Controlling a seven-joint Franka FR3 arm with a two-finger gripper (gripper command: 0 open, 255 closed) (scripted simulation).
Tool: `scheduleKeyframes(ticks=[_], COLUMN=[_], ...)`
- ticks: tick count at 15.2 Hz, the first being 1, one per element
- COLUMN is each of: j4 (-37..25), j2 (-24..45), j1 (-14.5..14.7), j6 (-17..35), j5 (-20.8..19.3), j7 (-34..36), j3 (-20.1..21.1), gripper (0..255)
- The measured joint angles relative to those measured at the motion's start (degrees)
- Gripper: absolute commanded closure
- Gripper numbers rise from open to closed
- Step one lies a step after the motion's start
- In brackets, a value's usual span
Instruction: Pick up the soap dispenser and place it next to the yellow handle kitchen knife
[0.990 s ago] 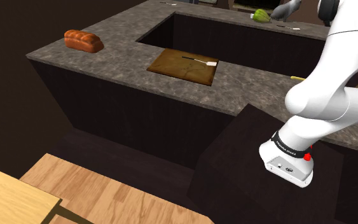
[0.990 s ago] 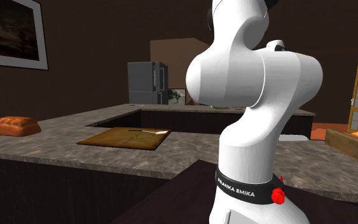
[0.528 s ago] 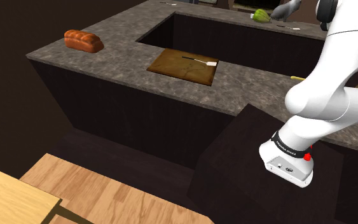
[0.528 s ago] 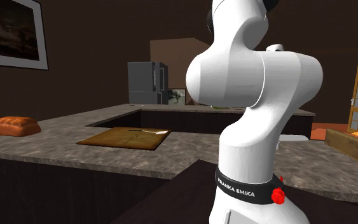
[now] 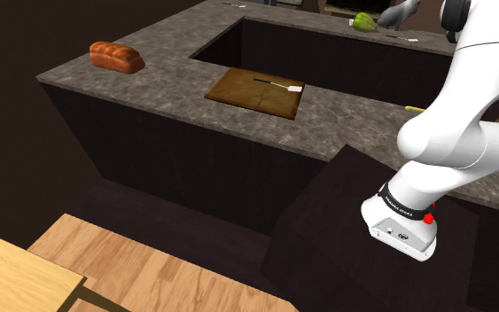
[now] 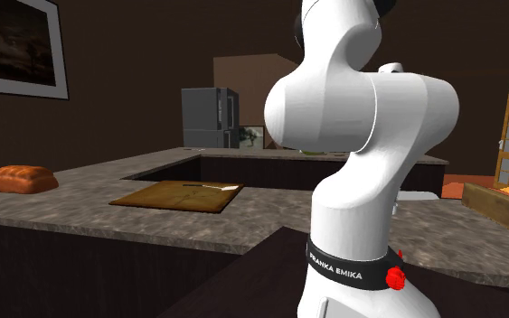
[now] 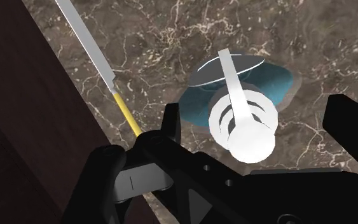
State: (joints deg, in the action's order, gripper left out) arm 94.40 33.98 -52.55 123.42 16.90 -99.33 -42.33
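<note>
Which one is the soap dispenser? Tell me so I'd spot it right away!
Look at the dark speckled stone counter, where a long knife with a yellow handle lies. Right beside the knife stands the soap dispenser, seen here from above. It is the round one: a white pump top with a long white spout over a blue-green body, while the knife is thin and flat.

The countertop is smooth dark stone with pale veins, the kitchen knife has a matt grey metal blade and plain yellow handle, the soap dispenser has a smooth white pump, and the cutting board is matt brown wood.
</note>
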Motion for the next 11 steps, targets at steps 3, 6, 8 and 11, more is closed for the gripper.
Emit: scheduleKeyframes(ticks=[3, 6, 8, 11], j4=[-0.05, -2.11, -2.43, -2.42], j2=[-1.29, -3.03, -3.31, -3.43], j1=[0.74, 1.43, 1.60, 1.71], j6=[-1.21, -4.65, -5.26, -5.39], j5=[-0.82, -2.12, -2.36, -2.46], j7=[0.45, 1.20, 1.40, 1.48], j3=[-0.63, -1.57, -1.72, -1.77], gripper=[0, 0, 0, 0])
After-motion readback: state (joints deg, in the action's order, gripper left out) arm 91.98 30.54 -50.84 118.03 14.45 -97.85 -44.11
